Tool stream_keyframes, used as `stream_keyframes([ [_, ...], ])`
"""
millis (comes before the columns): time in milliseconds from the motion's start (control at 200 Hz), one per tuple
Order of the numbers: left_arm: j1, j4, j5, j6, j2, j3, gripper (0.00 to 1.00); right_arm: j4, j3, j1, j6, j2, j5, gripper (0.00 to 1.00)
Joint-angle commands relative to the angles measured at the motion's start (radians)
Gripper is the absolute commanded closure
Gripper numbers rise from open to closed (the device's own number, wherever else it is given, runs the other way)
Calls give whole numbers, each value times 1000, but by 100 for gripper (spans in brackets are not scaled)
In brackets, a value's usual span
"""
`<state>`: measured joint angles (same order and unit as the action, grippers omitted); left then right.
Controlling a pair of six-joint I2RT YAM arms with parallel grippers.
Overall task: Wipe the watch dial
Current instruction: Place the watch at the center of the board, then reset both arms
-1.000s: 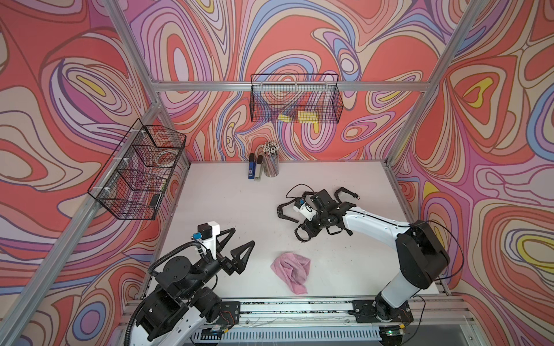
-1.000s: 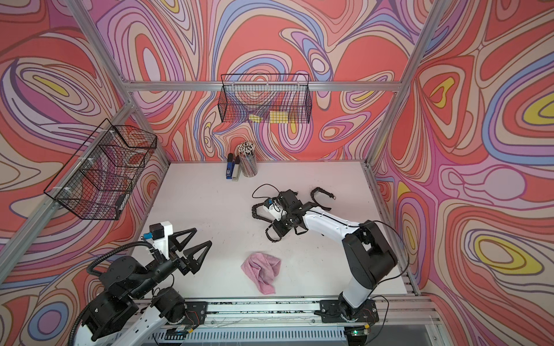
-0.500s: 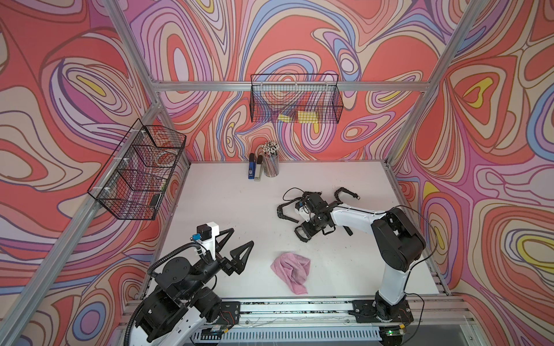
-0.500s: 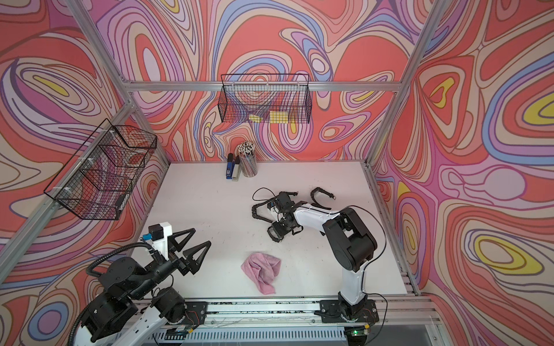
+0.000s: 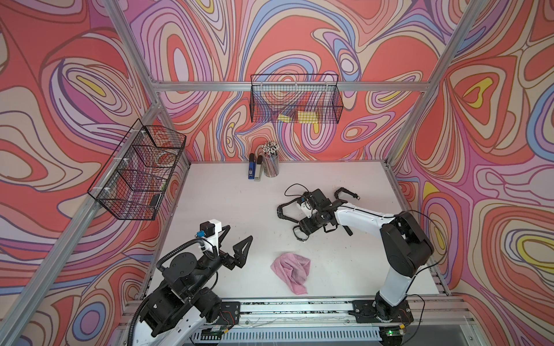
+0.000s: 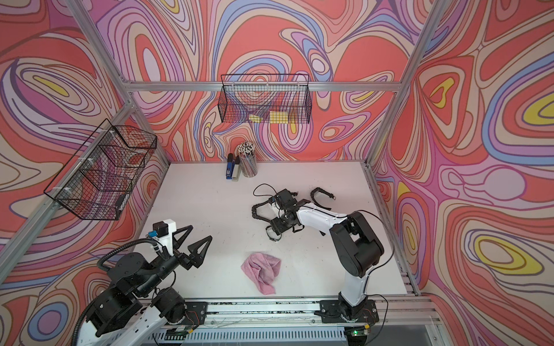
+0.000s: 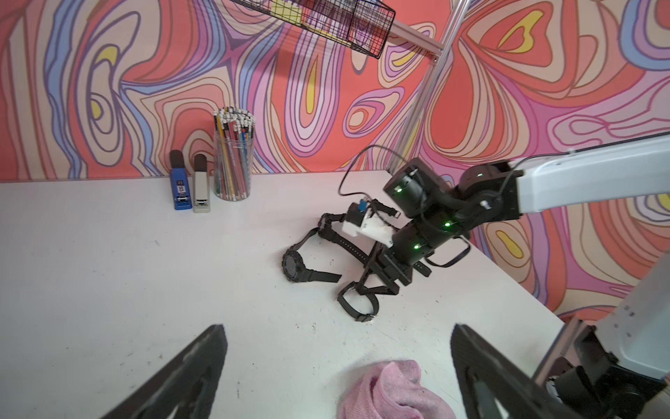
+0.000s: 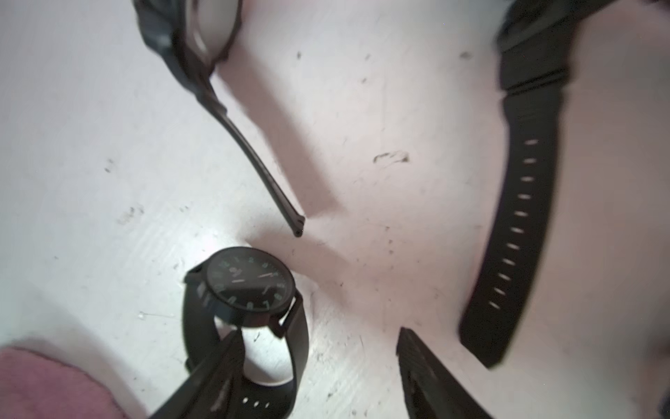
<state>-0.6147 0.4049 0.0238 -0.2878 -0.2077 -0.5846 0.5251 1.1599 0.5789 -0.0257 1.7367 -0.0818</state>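
Note:
A black watch with a round dark dial (image 8: 250, 281) stands on its closed strap loop on the white table (image 5: 224, 203); it shows in both top views (image 5: 300, 234) (image 6: 274, 234) and in the left wrist view (image 7: 357, 306). My right gripper (image 8: 319, 335) (image 5: 303, 230) (image 6: 276, 229) is low over the table and open. One of its fingers (image 8: 217, 373) overlaps the strap loop, and the gap between the jaws shows one side of the loop and bare table. A crumpled pink cloth (image 5: 290, 271) (image 6: 262, 271) (image 7: 391, 391) lies nearer the front. My left gripper (image 5: 239, 233) (image 6: 200, 233) (image 7: 337, 330) hangs open and empty, left of the cloth.
A chunky black watch (image 5: 281, 209) (image 7: 293, 263) lies just left of the right gripper, and another black strap (image 5: 344, 193) lies behind the arm. A pencil cup (image 5: 270, 160) and two staplers (image 5: 254, 170) stand at the back wall. Wire baskets (image 5: 295, 99) (image 5: 138, 170) hang on the walls.
My right gripper has gone from shut to open beside the round watch, and its arm has shifted a little. The left arm has also shifted a little; the cloth has not moved.

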Motion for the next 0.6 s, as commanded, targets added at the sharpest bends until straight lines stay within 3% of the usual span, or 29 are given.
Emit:
stream_keyframes([
  [0,-2,-91,141,88,-54,37,1,10,12,-11,-6,-131,68,20],
  [140,-2,-254,286,213,-166,100,1,-58,-31,-49,8,-272,119,2],
  [381,24,-765,556,488,-440,257,1,-452,-339,-233,70,-559,180,2],
  [501,149,-1007,553,519,-618,354,1,-598,-466,-355,96,-568,168,2],
  [591,306,-1167,481,410,-748,424,1,-689,-518,-415,93,-515,198,2],
])
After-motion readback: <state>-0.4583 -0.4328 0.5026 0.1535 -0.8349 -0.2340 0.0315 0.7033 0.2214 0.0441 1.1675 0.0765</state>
